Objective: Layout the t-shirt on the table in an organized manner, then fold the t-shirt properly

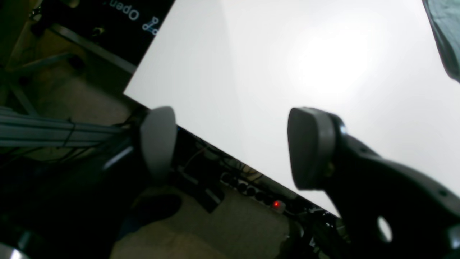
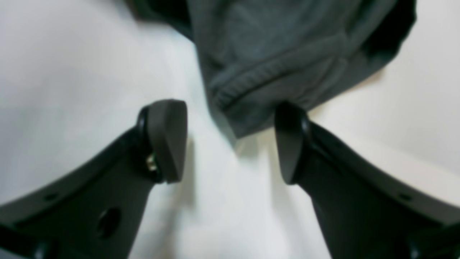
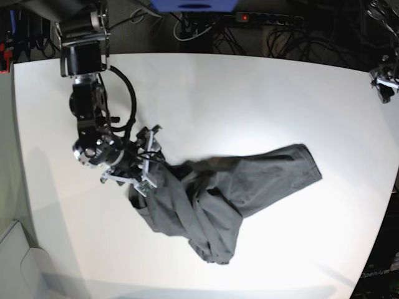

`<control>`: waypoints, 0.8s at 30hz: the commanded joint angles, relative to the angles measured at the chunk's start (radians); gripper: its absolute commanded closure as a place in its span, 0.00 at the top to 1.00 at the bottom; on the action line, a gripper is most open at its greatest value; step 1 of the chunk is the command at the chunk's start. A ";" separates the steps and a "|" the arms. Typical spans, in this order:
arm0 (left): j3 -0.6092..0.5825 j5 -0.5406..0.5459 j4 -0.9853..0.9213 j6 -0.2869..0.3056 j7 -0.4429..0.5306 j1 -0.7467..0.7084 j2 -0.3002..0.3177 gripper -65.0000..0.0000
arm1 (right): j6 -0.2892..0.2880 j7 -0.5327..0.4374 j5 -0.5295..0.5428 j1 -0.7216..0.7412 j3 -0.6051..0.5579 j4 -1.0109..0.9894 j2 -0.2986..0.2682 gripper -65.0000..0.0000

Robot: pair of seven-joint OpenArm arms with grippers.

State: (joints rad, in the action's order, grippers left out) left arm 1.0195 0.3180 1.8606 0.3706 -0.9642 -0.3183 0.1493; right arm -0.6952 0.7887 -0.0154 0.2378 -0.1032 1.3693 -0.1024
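The dark grey t-shirt [image 3: 218, 199] lies crumpled and twisted in the middle of the white table [image 3: 218, 93], one part stretching out to the right. My right gripper [image 3: 142, 168] is at the shirt's left edge, low over the table. In the right wrist view my right gripper [image 2: 228, 142] is open, and a stitched hem of the t-shirt [image 2: 273, 64] lies just ahead, with a corner of cloth reaching between the fingertips without being pinched. My left gripper [image 1: 233, 147] is open and empty above the table's edge [image 1: 287, 72], far from the t-shirt [image 1: 447, 32].
Beyond the table edge are dark floor, cables and a power strip with a red light [image 1: 276, 205]. More cables and a power strip [image 3: 268, 18] run behind the table's back edge. A bit of the left arm [image 3: 383, 78] shows at the far right.
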 commanded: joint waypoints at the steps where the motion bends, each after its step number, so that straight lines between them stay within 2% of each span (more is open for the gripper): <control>1: 0.008 0.002 0.017 -0.002 0.021 -0.002 0.016 0.73 | -0.003 -0.048 0.013 0.034 0.000 0.014 -0.003 0.51; 4: 0.008 0.002 0.017 -0.002 0.021 -0.002 0.016 0.73 | -0.003 -0.117 0.010 0.048 -0.003 -0.032 0.026 0.32; 6: 0.008 0.002 0.017 -0.002 0.021 -0.002 0.016 0.73 | -0.003 -0.130 0.009 0.081 0.000 -0.070 0.030 0.15; 8: 0.008 0.002 0.015 -0.002 0.021 -0.002 0.016 0.73 | -0.003 -0.130 0.009 0.110 0.000 -0.110 0.030 0.02; 11: 0.009 0.002 0.015 -0.002 0.021 -0.002 0.016 0.73 | -0.003 -0.130 0.009 0.160 0.000 -0.159 0.022 0.00; 15: 0.009 0.002 0.015 -0.002 0.021 -0.002 0.016 0.73 | -0.003 -0.130 0.009 0.208 0.000 -0.158 -0.023 0.00; 19: 0.009 0.003 0.015 -0.002 0.021 -0.002 0.016 0.73 | -0.003 -0.099 0.009 0.262 0.076 -0.061 -0.092 0.00; 24: 0.008 0.008 0.017 -0.002 0.021 0.001 0.016 0.73 | -0.003 -0.050 0.009 0.407 0.171 -0.023 -0.158 0.00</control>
State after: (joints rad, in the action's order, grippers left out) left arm 1.0233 0.3180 1.8606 0.3706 -0.9642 -0.3199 0.1497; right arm -0.6998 0.7593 -0.0196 0.6201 0.0692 1.3312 -0.2581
